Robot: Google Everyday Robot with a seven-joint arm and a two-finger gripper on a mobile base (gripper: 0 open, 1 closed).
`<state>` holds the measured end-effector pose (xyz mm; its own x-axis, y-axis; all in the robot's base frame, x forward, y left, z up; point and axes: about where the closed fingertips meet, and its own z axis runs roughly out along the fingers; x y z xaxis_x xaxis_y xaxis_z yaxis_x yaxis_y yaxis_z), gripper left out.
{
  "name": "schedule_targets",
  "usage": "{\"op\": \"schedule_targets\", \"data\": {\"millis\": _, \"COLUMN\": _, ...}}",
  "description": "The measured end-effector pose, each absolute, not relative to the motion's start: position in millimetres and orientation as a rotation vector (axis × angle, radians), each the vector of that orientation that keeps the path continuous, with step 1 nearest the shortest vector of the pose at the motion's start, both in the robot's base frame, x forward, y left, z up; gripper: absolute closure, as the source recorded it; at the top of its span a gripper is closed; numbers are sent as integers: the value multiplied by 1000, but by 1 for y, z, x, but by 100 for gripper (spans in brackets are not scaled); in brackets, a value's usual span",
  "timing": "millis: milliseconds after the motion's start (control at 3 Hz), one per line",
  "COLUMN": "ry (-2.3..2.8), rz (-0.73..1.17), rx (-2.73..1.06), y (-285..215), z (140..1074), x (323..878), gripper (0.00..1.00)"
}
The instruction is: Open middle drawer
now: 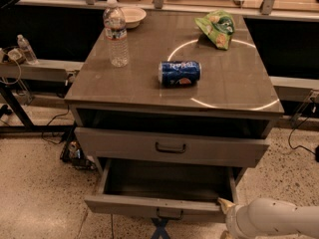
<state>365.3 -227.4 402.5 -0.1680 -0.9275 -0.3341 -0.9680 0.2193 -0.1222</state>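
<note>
Speckled floor [40, 183]; middle drawer [129, 206] out; end effector [223, 203] at its right corner

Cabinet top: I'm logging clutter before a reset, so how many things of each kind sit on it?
Water bottle: 1
Bowl: 1
Soda can: 1
Chip bag: 1
Total: 4
End effector: beside the open middle drawer, at its right front corner.

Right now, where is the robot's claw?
In the camera view, the claw is at the bottom right, by the right front corner of the pulled-out middle drawer, below the taller drawer.
</note>
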Motion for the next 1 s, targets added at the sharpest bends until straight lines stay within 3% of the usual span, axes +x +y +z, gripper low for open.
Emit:
{"op": "schedule_targets", "data": {"millis": 333, "ry": 2170, "rz": 171, "rx": -1775, "y": -229, "z": 405, "x": 361, "gripper": 44}}
{"op": "schedule_targets", "data": {"millis": 1000, "ry": 2170, "rz": 171, "rx": -1775, "y": -229, "z": 409, "x": 361, "gripper": 47}}
